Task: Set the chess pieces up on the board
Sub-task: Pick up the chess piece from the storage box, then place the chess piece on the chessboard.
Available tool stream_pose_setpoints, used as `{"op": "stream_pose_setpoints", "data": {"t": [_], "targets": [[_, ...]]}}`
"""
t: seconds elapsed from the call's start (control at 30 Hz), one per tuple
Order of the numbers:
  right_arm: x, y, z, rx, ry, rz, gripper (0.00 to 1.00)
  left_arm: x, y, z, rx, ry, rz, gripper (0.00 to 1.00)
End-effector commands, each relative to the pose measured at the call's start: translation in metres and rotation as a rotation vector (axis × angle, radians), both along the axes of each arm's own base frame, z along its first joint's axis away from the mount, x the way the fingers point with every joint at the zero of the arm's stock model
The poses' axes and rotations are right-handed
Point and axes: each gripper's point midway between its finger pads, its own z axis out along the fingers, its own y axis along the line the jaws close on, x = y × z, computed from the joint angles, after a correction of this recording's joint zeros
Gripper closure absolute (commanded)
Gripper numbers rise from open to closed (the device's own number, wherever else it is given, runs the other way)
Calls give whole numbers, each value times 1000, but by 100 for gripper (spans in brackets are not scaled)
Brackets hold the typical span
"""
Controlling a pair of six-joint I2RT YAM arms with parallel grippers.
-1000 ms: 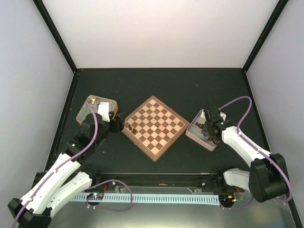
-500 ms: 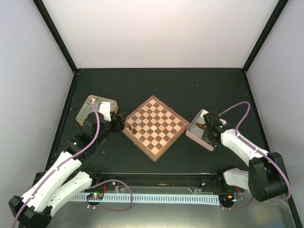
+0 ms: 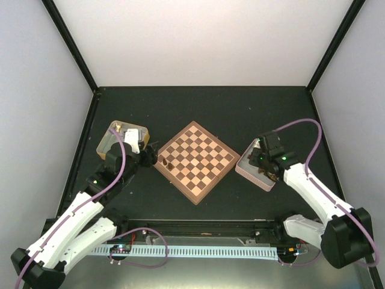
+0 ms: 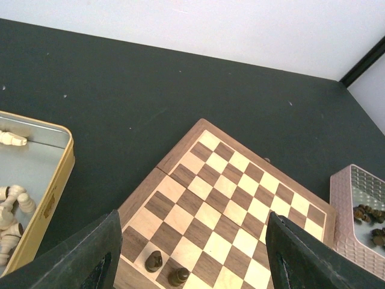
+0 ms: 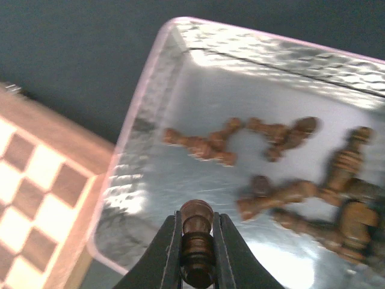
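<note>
The board (image 3: 197, 160) lies as a diamond at the table's middle, also in the left wrist view (image 4: 240, 198). Two dark chess pieces (image 3: 165, 162) stand on its left corner squares (image 4: 154, 261). My left gripper (image 3: 151, 154) hangs open over that corner, its fingers (image 4: 90, 253) wide apart and empty. My right gripper (image 3: 260, 164) is shut on a dark brown chess piece (image 5: 197, 238), held above the pink tray (image 5: 138, 144). Several dark pieces (image 5: 289, 189) lie loose in that tray (image 3: 243, 170).
A gold tray (image 3: 109, 136) with pale beige pieces (image 4: 12, 205) sits left of the board. The pink tray also shows at the right edge of the left wrist view (image 4: 355, 205). Black frame posts border the dark table.
</note>
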Motion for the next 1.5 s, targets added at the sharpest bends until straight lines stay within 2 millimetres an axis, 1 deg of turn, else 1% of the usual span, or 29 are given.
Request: {"op": "stream_pose_setpoints", "data": {"t": [0.0, 0.1, 0.2, 0.27, 0.33, 0.4, 0.5, 0.67, 0.83, 0.93, 1.07, 1.2, 1.33, 1.47], "targets": [[17, 71, 21, 68, -57, 207, 96, 1, 8, -6, -22, 31, 70, 33], [18, 128, 20, 53, -49, 337, 96, 0, 10, -12, -42, 56, 87, 33], [11, 185, 13, 37, -29, 464, 96, -2, 9, -16, -57, 74, 88, 32], [5, 218, 6, 17, -16, 533, 96, -2, 10, -19, -59, 84, 93, 32], [-2, 242, -1, -10, -6, 586, 95, -3, 11, -21, -58, 94, 102, 32], [-8, 255, -9, -32, 7, 619, 95, -4, 13, -24, -55, 103, 109, 32], [-17, 264, -17, -51, 28, 662, 94, -5, 12, -27, -53, 115, 105, 32], [-40, 275, -29, -88, 57, 766, 94, -5, 9, -34, -48, 137, 92, 32], [-62, 289, -38, -120, 82, 853, 92, -4, 10, -34, -51, 139, 100, 32], [-66, 293, -43, -146, 92, 859, 91, -4, 11, -35, -49, 141, 104, 32], [-65, 291, -47, -169, 102, 843, 87, -5, 12, -35, -44, 143, 106, 32], [-62, 291, -40, -170, 83, 835, 76, -5, 11, -33, -42, 144, 102, 32], [-63, 299, -21, -99, 50, 834, 66, -5, 12, -31, -36, 142, 101, 31], [-62, 300, -6, -54, 24, 818, 63, -5, 13, -30, -29, 144, 102, 31]]}}
